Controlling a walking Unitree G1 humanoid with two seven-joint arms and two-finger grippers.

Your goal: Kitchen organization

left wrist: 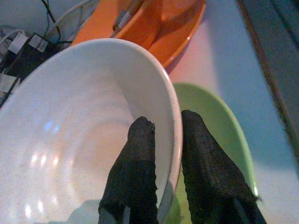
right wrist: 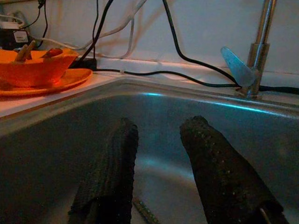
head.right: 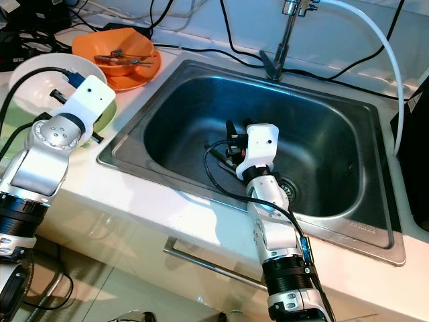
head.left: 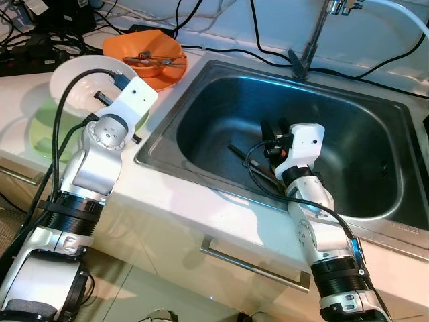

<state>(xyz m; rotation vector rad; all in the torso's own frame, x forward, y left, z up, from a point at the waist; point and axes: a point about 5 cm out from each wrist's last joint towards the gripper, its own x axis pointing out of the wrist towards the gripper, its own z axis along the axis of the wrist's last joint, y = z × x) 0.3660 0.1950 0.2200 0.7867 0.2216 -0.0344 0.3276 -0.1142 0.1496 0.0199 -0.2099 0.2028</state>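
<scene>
Now the left gripper [left wrist: 163, 128] pinches one white bowl's [left wrist: 70, 130] rim; the right gripper [right wrist: 159, 135] gapes empty inside the sink [head.left: 348, 114].

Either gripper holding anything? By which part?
Left gripper pinches the white bowl by its rim. Right gripper is open in the sink, holding nothing.
</scene>
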